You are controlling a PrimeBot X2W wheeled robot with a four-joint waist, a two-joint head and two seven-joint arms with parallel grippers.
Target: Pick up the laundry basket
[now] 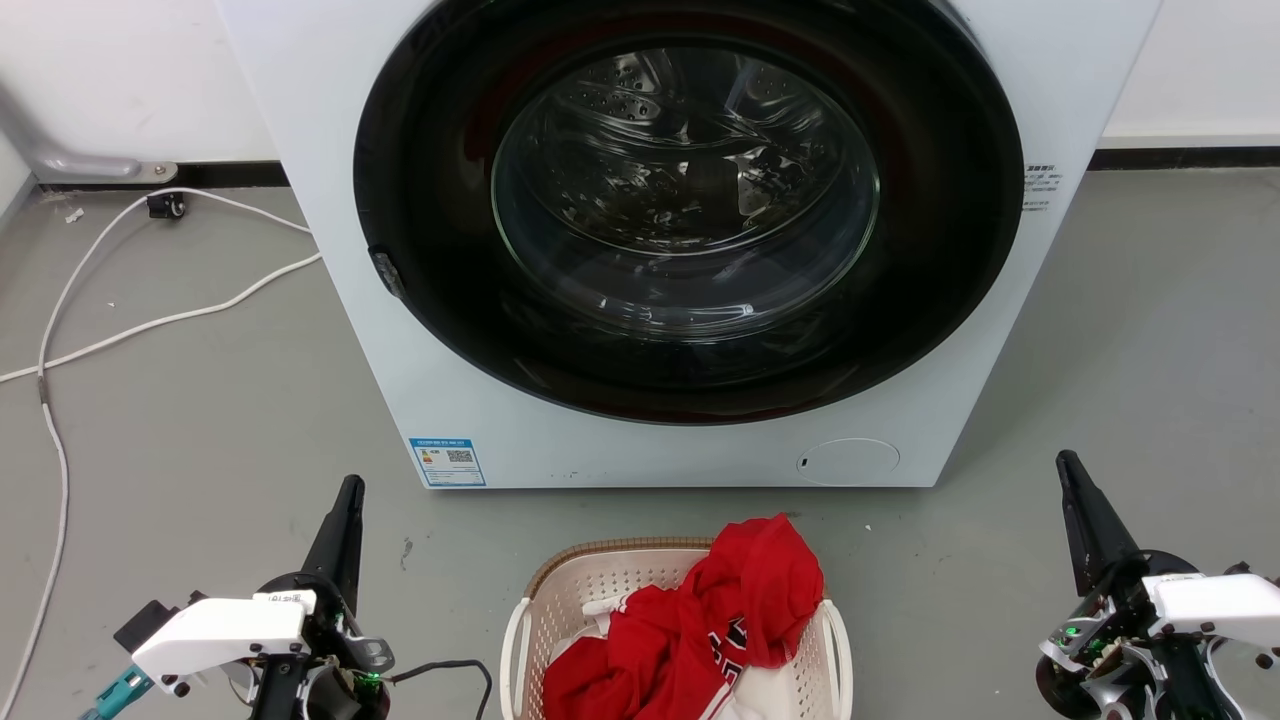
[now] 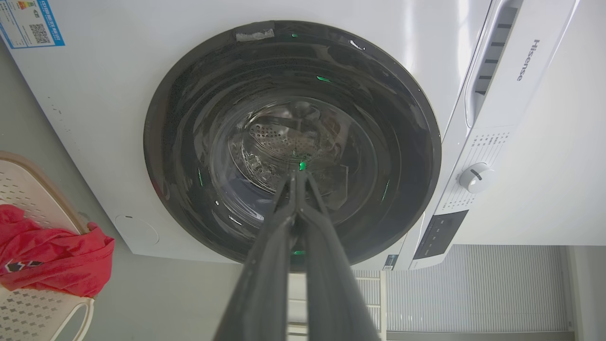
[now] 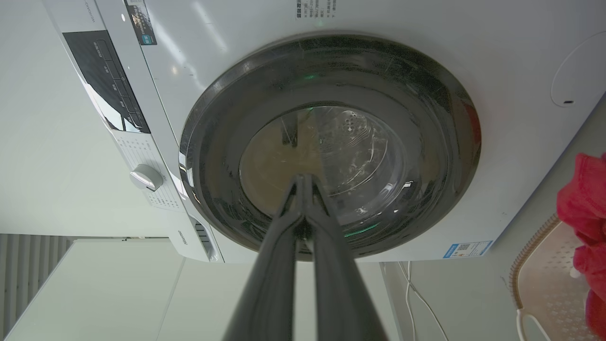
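Cream perforated plastic laundry basket (image 1: 580, 600) sits unlifted on the floor (image 1: 200, 450) between our left gripper (image 1: 350, 495) and right gripper (image 1: 1070, 472), jaws pressed together.

The right gripper (image 3: 303, 179), jaws together, faces the washer door (image 3: 426, 118), laundry basket (image 3: 544, 284) at right.

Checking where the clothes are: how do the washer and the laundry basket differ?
The washer is far bigger than the laundry basket. The washer's door is shut, its drum seemingly empty; the laundry basket is open-topped, holding a red garment. The washer is smooth white, the laundry basket perforated cream. Both stand on the floor.
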